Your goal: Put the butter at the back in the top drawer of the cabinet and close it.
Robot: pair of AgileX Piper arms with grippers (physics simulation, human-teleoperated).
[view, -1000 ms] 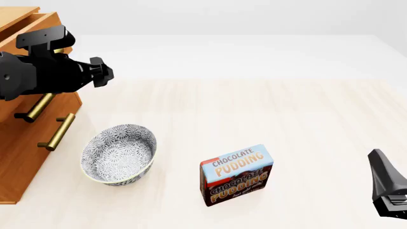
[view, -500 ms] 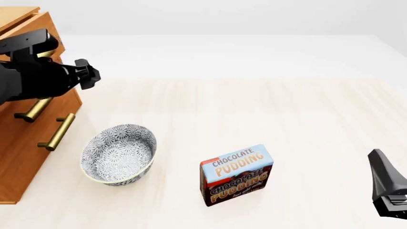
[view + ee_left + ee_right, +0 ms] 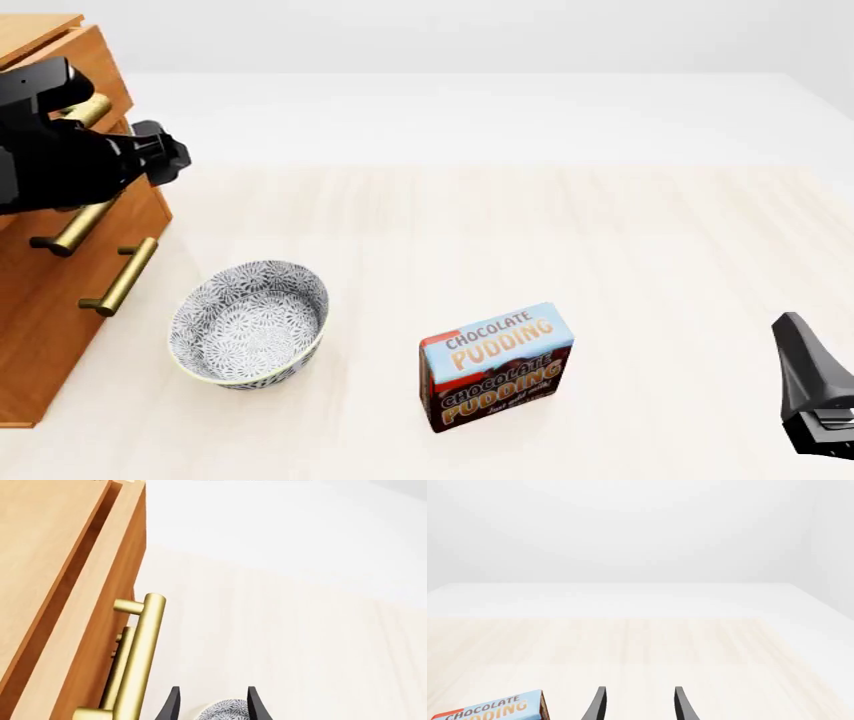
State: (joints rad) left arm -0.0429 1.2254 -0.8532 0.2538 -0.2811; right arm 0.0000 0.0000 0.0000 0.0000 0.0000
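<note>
The butter is out of view in every frame. The light-brown cabinet stands at the table's left edge. My left arm hangs in front of the top drawer and covers most of its brass handle. In the left wrist view, my left gripper is open and empty beside a brass handle, not touching it. My right gripper is open and empty, low at the table's right front, where one finger shows.
A patterned bowl sits in front of the cabinet, and its rim shows between my left fingers. The Chocolate Pudding box stands upright near the front middle. Two lower drawer handles stick out.
My left arm has moved left, closer to the cabinet's front and the top drawer. The right arm, bowl and pudding box have not moved.
</note>
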